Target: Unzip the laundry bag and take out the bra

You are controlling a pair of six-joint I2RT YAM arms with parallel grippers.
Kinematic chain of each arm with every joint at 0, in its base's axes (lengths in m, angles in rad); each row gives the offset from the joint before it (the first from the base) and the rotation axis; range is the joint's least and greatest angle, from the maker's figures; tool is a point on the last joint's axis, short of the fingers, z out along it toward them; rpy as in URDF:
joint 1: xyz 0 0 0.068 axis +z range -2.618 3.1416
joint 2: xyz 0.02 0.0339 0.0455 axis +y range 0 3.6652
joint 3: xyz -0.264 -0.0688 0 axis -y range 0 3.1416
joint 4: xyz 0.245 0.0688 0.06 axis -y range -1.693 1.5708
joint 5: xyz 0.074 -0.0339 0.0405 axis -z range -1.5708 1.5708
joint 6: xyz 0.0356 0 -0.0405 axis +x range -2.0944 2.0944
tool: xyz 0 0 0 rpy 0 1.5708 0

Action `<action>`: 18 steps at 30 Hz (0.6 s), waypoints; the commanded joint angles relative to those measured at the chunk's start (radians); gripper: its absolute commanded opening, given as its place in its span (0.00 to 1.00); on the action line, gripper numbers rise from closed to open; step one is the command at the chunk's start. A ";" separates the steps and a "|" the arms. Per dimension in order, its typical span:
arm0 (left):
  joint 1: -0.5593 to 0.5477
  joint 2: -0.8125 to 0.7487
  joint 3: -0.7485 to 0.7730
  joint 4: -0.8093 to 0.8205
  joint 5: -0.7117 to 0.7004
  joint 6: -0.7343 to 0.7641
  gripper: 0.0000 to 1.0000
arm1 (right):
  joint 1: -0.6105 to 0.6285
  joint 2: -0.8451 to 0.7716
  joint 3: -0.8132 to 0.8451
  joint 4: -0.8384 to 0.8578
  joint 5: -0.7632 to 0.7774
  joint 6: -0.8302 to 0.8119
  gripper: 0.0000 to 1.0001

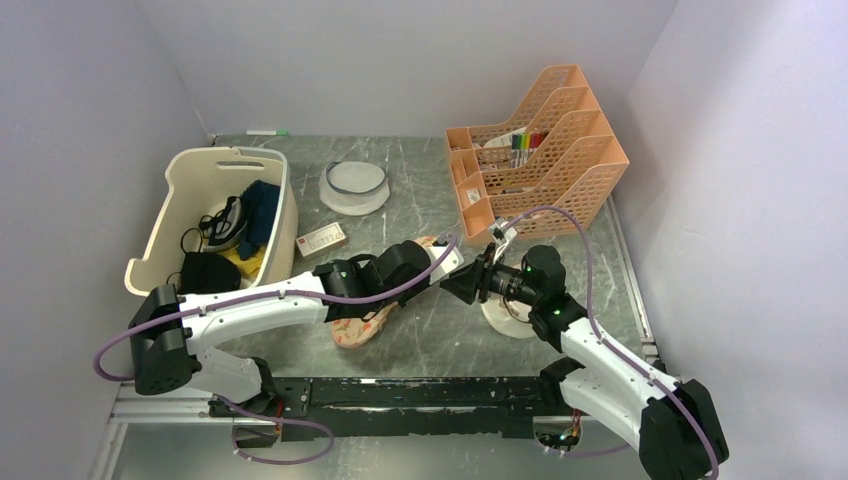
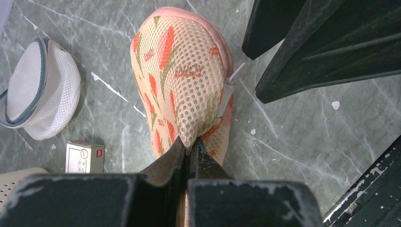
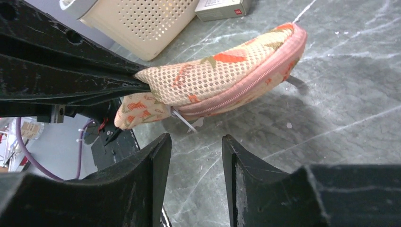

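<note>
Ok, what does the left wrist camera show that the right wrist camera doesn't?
Only the left wrist: a white mesh dome off to the side, and the bag seen from above with its printed face up. Only the right wrist: the bag's pink zip side-on, looking closed, and the right jaws standing apart just short of the white tab. Both: the left jaws pinched on the bag's fabric, the small box and the cream basket.
</note>
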 commanded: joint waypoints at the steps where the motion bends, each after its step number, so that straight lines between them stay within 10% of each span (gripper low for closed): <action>1: -0.001 -0.004 0.002 0.041 0.014 0.009 0.07 | -0.007 0.013 0.001 0.100 -0.036 -0.016 0.45; 18: -0.001 0.004 0.004 0.039 0.031 0.004 0.07 | -0.008 0.072 0.016 0.147 -0.064 -0.015 0.47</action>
